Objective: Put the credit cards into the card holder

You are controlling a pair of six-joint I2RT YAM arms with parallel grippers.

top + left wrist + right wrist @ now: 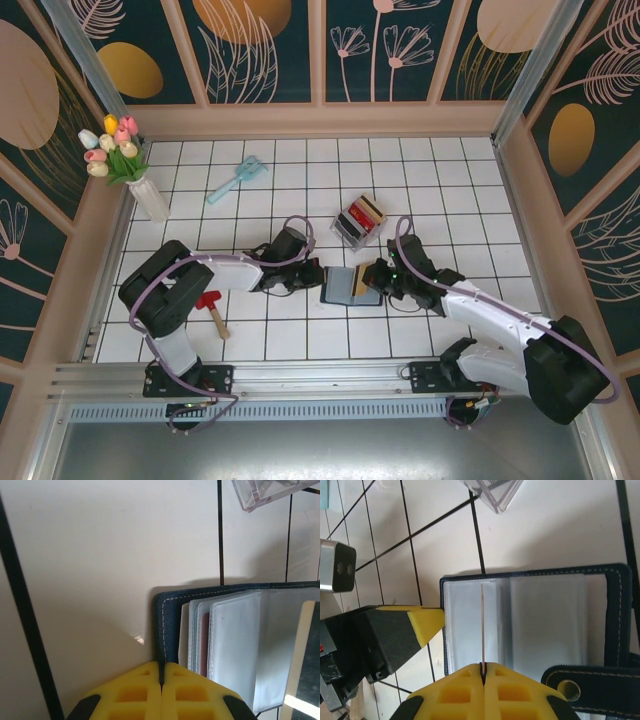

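Observation:
The card holder (338, 285), a navy wallet, lies open on the white tiles between the arms. Its clear inner sleeves (545, 620) face up and its snap tab (585, 687) is at the lower right. My left gripper (161, 672) is shut on the holder's left navy edge (167, 625). My right gripper (482, 667) is shut on a thin tan credit card (482, 625), held edge-on over the right sleeves; the same card (305, 665) shows at the right of the left wrist view. More credit cards, red, dark and tan, stand in a clear rack (358, 222) behind the holder.
A teal brush (237, 181) lies at the back left. A white vase of tulips (148, 198) stands by the left wall. A red-headed mallet (212, 310) lies near the left arm. Wooden walls border the tiled floor.

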